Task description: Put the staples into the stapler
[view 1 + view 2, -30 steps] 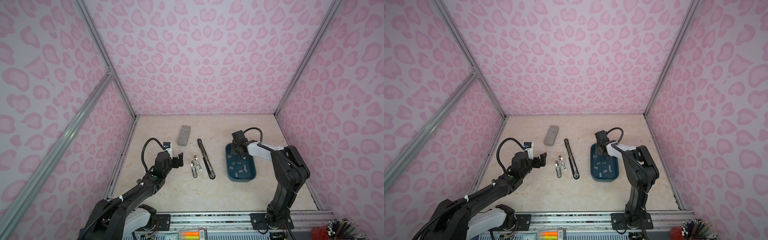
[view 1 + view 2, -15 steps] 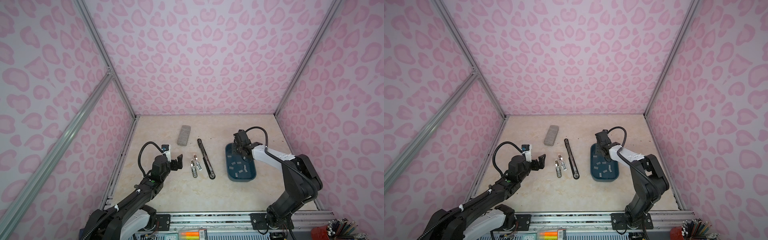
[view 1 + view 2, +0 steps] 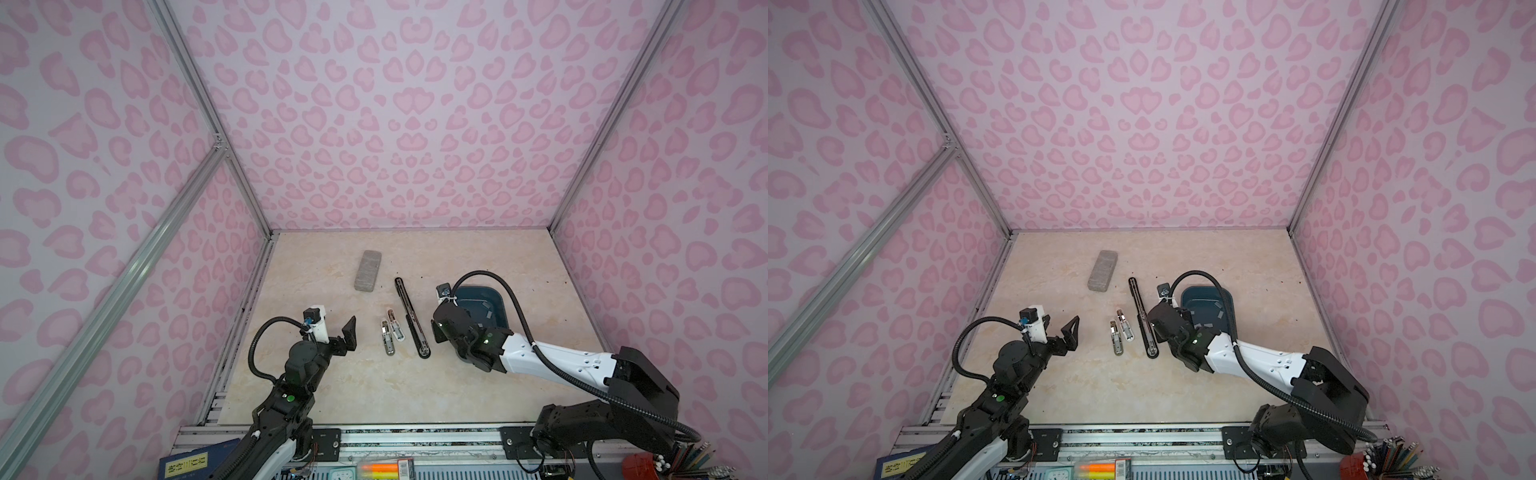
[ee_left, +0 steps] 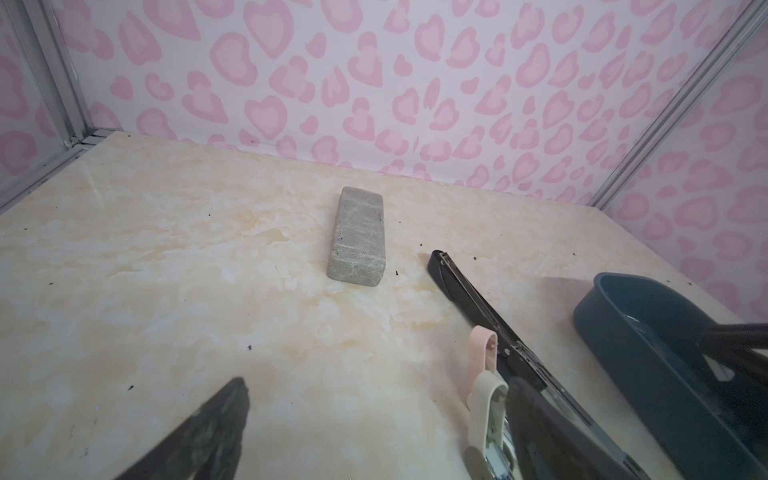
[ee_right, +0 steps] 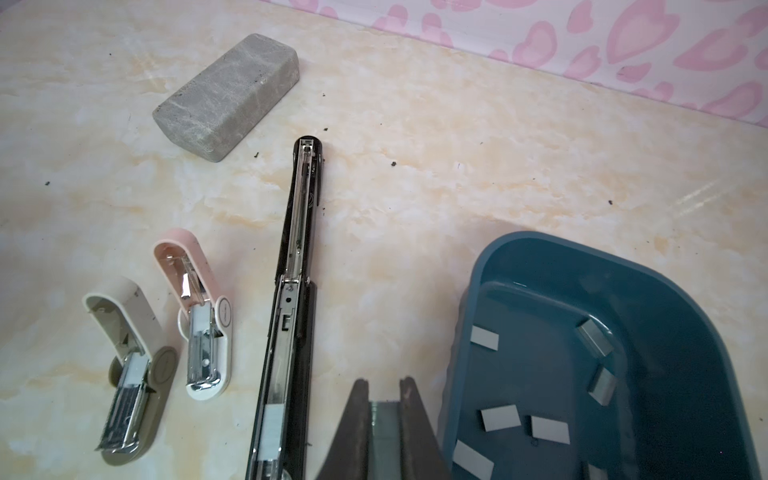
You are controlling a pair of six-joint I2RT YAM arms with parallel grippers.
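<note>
The long black stapler [image 3: 411, 320] [image 3: 1144, 320] [image 5: 291, 307] lies opened flat mid-table, and a pale strip sits in its channel [image 5: 272, 430]. My right gripper [image 5: 384, 384] [image 3: 437, 334] is shut on a strip of staples [image 5: 384, 424]. It hovers between the stapler's near end and the blue tray [image 5: 540, 245] [image 3: 500, 301]. Several loose staples [image 5: 500, 417] lie in that tray. My left gripper [image 4: 378, 386] [image 3: 1059, 330] stands open and empty, left of the staplers.
A grey speckled block [image 3: 367, 270] [image 4: 358, 237] lies behind the staplers. A small pink stapler [image 5: 199, 291] and a small beige one [image 5: 133, 365] lie open, left of the black stapler. Pink walls enclose three sides.
My right gripper has come out of the tray's far end, nearer and to the left, to beside the black stapler, shut on staples. The left arm has drawn back slightly, still open.
</note>
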